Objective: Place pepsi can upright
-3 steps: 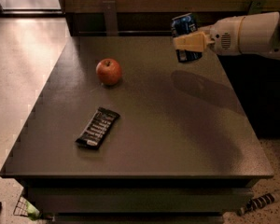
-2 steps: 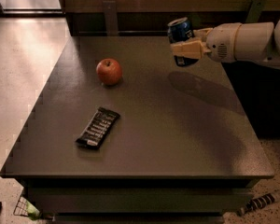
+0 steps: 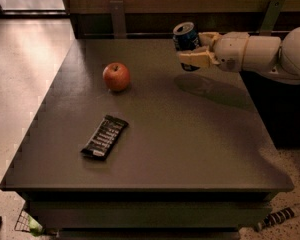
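Holding the can [image 3: 185,37] off the surface, the gripper [image 3: 191,50] sat over the far right part of the counter [image 3: 190,149], fingers closed around the can's lower body. We noted the can's silver top faced upward but leaned a little, and its shadow fell on the counter just below, so it was not yet resting on anything.

Risks as we judged them:
- Release from height. If the fingers opened before the base touched down, the can would likely bounce or topple.
- Tilt. A leaning can would land on its bottom rim, not flat, and could tip over and roll.
- Location. The can hung near the counter's back edge, so a roll that way might send it off.
- Withdrawal. A finger dragging along the can's side while opening could knock it over.

The apple [image 3: 116,77] and the snack bar [image 3: 104,137] lay well apart from the can, to the left. We judged neither an obstacle unless the can rolled.
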### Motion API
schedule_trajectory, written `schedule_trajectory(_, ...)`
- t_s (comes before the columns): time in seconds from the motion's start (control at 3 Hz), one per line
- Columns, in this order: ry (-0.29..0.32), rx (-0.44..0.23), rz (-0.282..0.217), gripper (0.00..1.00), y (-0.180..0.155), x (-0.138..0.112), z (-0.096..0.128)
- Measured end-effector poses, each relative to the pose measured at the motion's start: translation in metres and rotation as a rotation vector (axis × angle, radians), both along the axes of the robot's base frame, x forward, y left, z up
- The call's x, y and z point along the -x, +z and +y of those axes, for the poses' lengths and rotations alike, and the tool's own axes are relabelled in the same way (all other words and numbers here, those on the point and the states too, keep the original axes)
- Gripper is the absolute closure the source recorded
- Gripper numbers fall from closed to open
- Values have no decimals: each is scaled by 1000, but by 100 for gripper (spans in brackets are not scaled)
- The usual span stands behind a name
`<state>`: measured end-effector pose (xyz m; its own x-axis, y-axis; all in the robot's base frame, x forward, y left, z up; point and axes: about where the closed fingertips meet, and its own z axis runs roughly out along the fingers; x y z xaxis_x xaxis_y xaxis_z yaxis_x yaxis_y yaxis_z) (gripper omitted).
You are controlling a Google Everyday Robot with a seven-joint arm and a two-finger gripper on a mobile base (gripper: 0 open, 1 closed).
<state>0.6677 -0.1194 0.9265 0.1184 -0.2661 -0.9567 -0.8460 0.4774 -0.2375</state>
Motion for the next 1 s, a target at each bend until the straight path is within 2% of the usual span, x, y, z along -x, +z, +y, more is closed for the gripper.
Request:
schedule_trajectory(0.33, 85, -74, -36, 100, -16, -14, 0)
schedule_trajectory(1.0, 121, -169, 31, 100, -51, -28, -10)
